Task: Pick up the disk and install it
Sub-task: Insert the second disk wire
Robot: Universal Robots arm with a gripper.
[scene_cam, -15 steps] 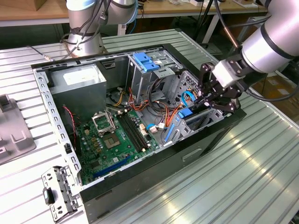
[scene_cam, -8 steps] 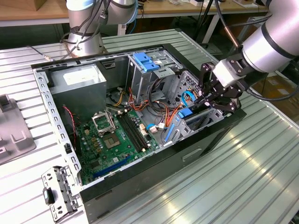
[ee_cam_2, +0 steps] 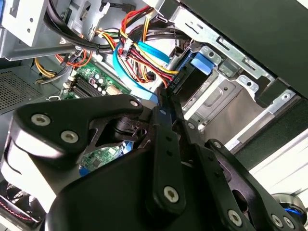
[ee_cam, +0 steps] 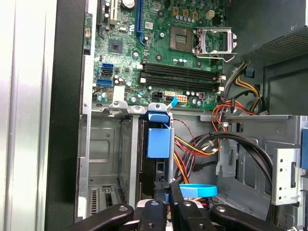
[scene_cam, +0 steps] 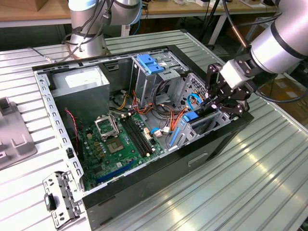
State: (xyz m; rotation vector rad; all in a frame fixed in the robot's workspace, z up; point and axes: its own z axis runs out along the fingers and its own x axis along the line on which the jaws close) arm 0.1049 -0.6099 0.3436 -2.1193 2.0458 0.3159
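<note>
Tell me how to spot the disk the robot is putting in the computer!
Find the big open computer case on the table, then look at the silver metal cage at the end where the robot's hand is. The disk stands on its edge in a slot of that cage, right by the hand. It is dark with a blue plastic rail, unlike the bare silver walls beside it.

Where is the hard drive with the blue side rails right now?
The disk stands edge-up in the metal drive bay inside the open computer case, directly ahead of the black pincer and beside the green motherboard.
</note>
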